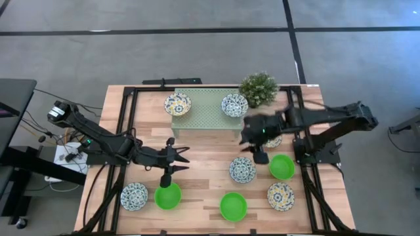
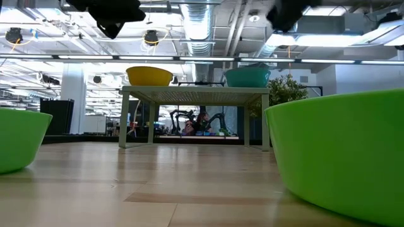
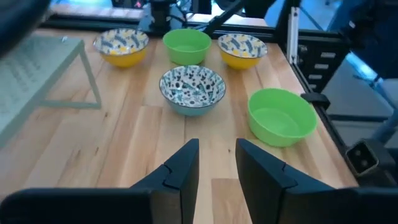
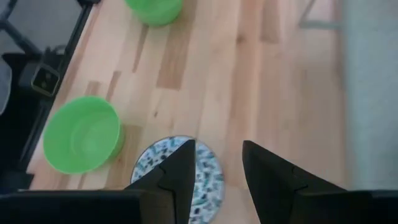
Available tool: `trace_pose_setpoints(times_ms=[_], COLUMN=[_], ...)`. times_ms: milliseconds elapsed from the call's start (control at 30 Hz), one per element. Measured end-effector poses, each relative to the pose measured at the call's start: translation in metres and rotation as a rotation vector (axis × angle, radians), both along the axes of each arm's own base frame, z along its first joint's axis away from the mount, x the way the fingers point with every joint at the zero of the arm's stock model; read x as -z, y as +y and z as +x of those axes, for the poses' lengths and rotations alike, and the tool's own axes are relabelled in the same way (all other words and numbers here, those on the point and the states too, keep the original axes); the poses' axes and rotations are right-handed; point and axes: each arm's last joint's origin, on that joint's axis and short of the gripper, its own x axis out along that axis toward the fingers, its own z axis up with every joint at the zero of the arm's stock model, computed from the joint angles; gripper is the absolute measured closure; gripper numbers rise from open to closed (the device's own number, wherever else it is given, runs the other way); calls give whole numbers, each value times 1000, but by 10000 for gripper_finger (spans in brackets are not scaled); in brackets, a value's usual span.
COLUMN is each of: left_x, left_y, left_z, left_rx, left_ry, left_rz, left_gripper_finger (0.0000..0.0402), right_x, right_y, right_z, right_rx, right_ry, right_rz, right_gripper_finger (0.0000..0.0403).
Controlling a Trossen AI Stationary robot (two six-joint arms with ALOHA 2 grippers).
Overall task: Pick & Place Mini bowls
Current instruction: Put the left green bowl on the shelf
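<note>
Green fills the low view's right edge, where a plain green bowl (image 2: 341, 157) is seen nearest the camera on the wooden desk (image 1: 203, 151); a second green bowl (image 2: 19, 139) is cut off at the left edge. Beyond them, a pale green perforated stand (image 1: 205, 113) is seen at the far middle of the desk, with a yellow-and-blue patterned bowl (image 1: 177, 103) on its left end and a blue-patterned bowl (image 1: 234, 105) on its right end. A small potted plant (image 1: 258, 88) is placed just beside the stand's right end.

From above, the left gripper (image 1: 176, 157) is held over the desk's left half, its jaws spread and nothing held between them. Near of it, a green bowl (image 1: 168, 196) and a patterned bowl (image 1: 134, 196) are set side by side at the near left. A third green bowl (image 1: 233, 206) is seen at the near middle.

On the right, the right gripper (image 1: 252, 143) is blurred from above; in its wrist view the jaws are seen spread and empty over a blue-patterned bowl (image 1: 242, 170). A green bowl (image 1: 281, 166) sits just right of that one, another patterned bowl (image 1: 280, 196) lies nearer, and one more patterned bowl (image 1: 272, 139) is partly hidden under the right arm.
</note>
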Motion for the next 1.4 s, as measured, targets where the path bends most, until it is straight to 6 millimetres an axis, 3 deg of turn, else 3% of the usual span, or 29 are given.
trace_pose_setpoints(times_ms=[167, 367, 500, 700, 933, 1400], left_x=[-11, -30, -22, -4, 8, 67], left_y=[-4, -10, -17, -35, -59, -109], left_z=[1, 5, 13, 26, 19, 14], left_rx=[58, 81, 88, 98, 27, -1], left_ry=[59, 80, 216, 537, 736, 929], left_rz=[-72, -70, -105, -308, -548, -482], left_gripper_finger=[296, 296, 296, 296, 296, 296], right_x=[48, 59, 58, 58, 58, 59], right_y=[17, 25, 23, 17, 12, 12], right_z=[-3, -2, -1, 0, 1, 1], right_rx=[-67, -146, -127, -103, -85, -122], right_ry=[-125, -239, -240, -242, -241, -248], right_rz=[21, 0, 7, 5, 2, -37], right_gripper_finger=[274, 275, 274, 275, 274, 275])
